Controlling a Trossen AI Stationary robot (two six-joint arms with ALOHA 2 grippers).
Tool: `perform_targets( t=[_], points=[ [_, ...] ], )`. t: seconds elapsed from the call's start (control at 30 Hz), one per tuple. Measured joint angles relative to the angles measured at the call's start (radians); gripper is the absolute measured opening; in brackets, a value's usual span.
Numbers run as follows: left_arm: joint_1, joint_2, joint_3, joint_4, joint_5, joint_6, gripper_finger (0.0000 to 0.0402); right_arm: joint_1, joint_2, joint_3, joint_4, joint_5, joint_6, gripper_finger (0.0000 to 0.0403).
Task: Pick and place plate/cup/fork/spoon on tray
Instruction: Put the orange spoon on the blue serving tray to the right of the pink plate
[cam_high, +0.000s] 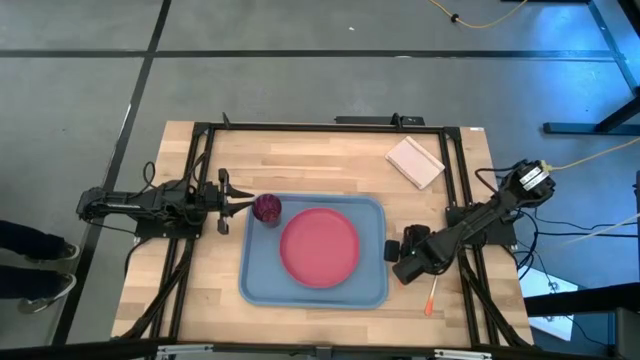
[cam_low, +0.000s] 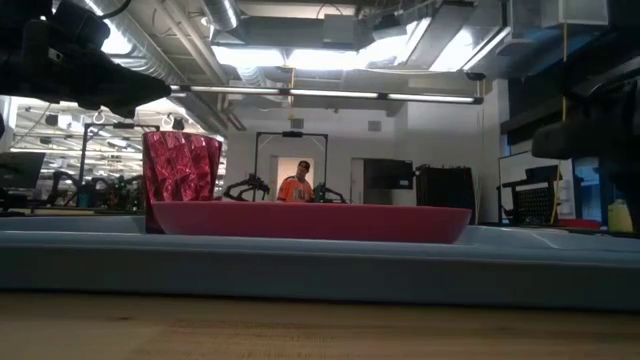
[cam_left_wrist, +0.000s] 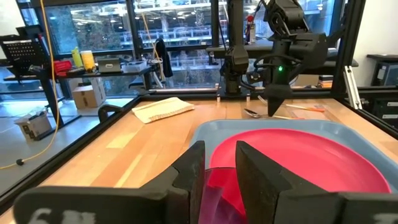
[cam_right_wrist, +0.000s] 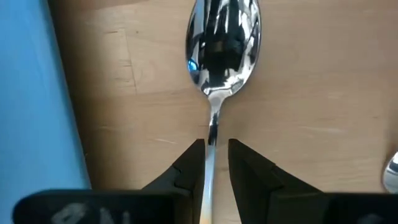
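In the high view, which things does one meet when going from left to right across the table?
Left hand → cup → plate → right hand → orange handle.

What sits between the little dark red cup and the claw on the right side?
The round pink-red plastic plate, lying in the light-blue tray. The overhead view shows it between the cup and the right gripper.
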Motion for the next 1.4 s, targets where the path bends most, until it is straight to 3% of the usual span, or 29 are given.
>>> perform_targets(
  t=[0.57,0.93,1.13,1.4],
  points=[
    [0.000,0.000,0.000,-0.001,0.000,0.000,0.0082,-0.049,0.026,0.002,0.015,-0.023,-0.053,0.0073],
    [0.000,0.000,0.000,0.000,0.000,0.000,0.0082,-0.050,0.027,0.002,0.009,-0.026,-0.057,0.0010],
    [0.000,0.000,0.000,0.000,0.000,0.000,0.0082,-0.050,0.019,0.002,0.002,-0.027,-0.048,0.0015],
    [0.000,0.000,0.000,0.000,0.001,0.000,0.0082,-0.050,0.008,0.148,-0.175,0.016,-0.082,0.0009]
  ],
)
